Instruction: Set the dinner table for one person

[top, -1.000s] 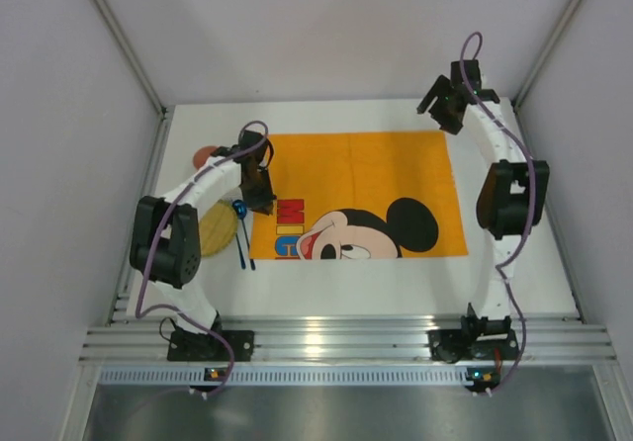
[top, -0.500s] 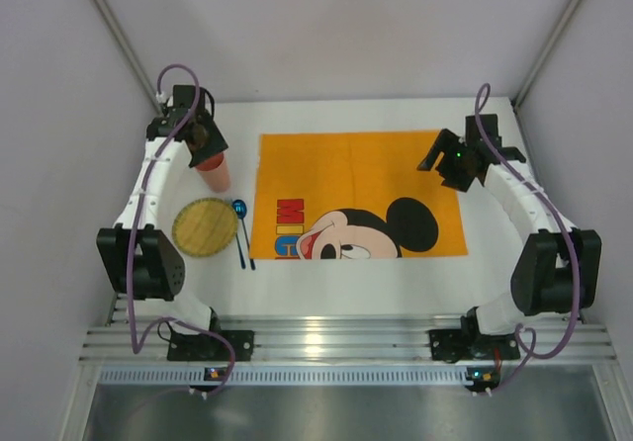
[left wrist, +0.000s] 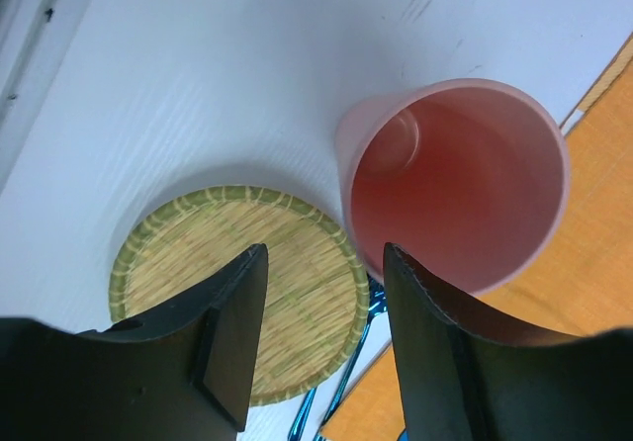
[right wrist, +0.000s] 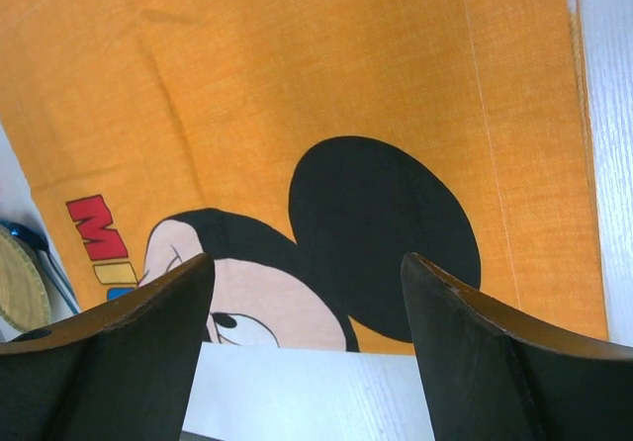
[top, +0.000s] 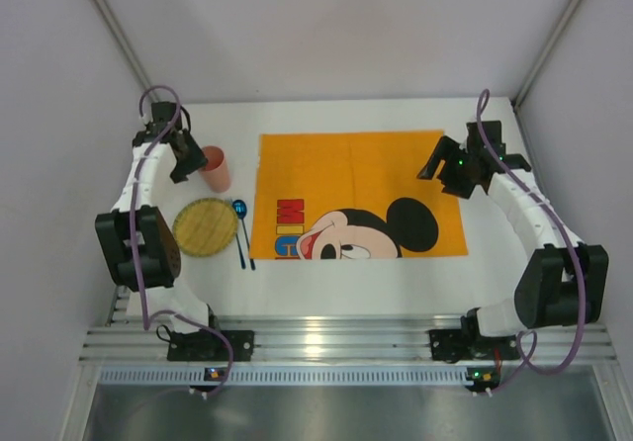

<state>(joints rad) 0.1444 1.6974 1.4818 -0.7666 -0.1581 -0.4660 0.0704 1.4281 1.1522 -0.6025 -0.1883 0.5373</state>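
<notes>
The white dinner table (top: pixel 346 275) carries an orange Mickey Mouse placemat (top: pixel 356 179) in its middle. A pink cup (top: pixel 216 169) stands upright left of the placemat's far corner. A round woven plate (top: pixel 205 226) and a blue spoon (top: pixel 240 233) lie nearer, left of the placemat. My left gripper (top: pixel 184 156) is open and empty, just left of the cup. In the left wrist view the gripper (left wrist: pixel 323 251) hovers above the plate (left wrist: pixel 237 283) with the cup (left wrist: pixel 465 194) beside its right finger. My right gripper (top: pixel 442 164) is open and empty over the placemat's right part (right wrist: pixel 326 85).
Grey walls enclose the table at the back and both sides. An aluminium rail (top: pixel 346 342) runs along the near edge, with both arm bases on it. Bare white table (right wrist: pixel 297 392) shows near the placemat's front edge.
My left arm swung from the placemat's left edge out to the far left, passed over the cup, and now sits beside it. My right arm came from the far right corner over the placemat.
</notes>
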